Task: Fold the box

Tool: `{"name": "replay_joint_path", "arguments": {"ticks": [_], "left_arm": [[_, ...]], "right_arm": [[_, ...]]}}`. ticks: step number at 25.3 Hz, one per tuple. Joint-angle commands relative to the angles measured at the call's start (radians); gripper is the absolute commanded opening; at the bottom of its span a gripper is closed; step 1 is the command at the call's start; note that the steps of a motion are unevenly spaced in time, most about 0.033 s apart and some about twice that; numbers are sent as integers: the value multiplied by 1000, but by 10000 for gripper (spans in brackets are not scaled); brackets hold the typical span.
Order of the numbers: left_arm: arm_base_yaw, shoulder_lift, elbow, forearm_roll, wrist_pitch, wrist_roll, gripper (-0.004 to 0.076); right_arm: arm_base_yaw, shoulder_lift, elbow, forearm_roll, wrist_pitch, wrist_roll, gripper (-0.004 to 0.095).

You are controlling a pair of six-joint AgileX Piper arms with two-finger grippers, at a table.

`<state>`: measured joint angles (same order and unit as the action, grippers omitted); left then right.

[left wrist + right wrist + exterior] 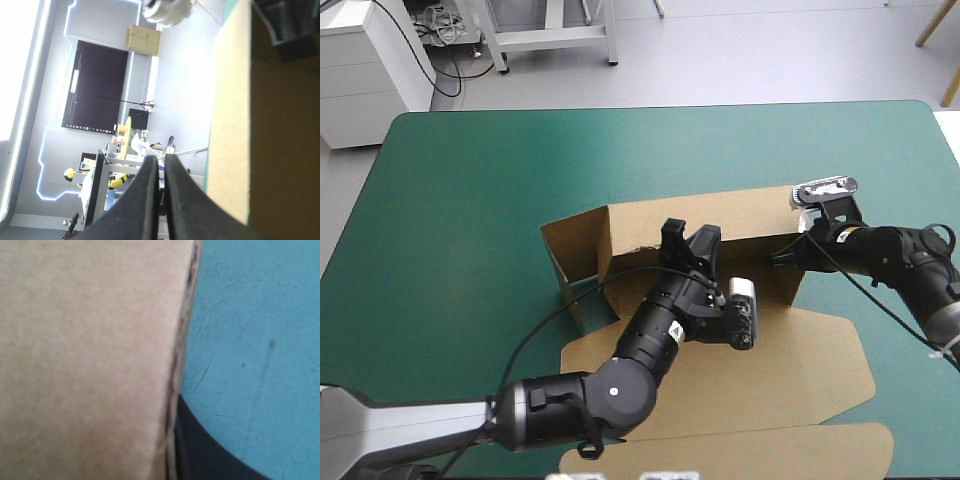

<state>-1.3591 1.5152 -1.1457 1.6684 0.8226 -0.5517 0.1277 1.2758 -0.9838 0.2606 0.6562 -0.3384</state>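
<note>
The brown box (720,380) lies mid-table with its base and lid flat and its long back wall (720,215) raised. A side flap (575,245) stands up at the wall's left end. My left gripper (688,243) is raised just inside the back wall, near its middle. In the left wrist view it (161,159) is shut with nothing between the fingers, and the box wall (270,125) is beside it. My right gripper (785,258) is at the wall's right end. In the right wrist view it (175,407) is shut on the box (85,355), one black finger (210,450) showing.
The teal-green cover (470,200) is bare to the left of the box and beyond it. The box's lid panel (800,450) reaches close to the table's near edge. More bare cover (250,315) lies past the wall's right end.
</note>
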Motion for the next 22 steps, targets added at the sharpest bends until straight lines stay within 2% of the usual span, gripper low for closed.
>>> {"name": "replay_joint_path", "arguments": {"ticks": [1,5,8,15,22], "left_arm": [[22,-108,-59,41,35,-15,-4],[198,-141,-208,-87,-39,-33,-4],[411,-141,-317,-303,-110,-26,-4],[709,-141,-340,-653,-115,75,-4],[996,-141,-340,-1185,-89,379,-4]], "right_arm": [[4,-18,-90,-25,119,46,1],[4,37,-219,-60,339,89,0],[4,101,-298,-76,394,119,0],[4,261,-416,-77,419,119,-1],[4,450,-576,-77,391,119,-1]]}}
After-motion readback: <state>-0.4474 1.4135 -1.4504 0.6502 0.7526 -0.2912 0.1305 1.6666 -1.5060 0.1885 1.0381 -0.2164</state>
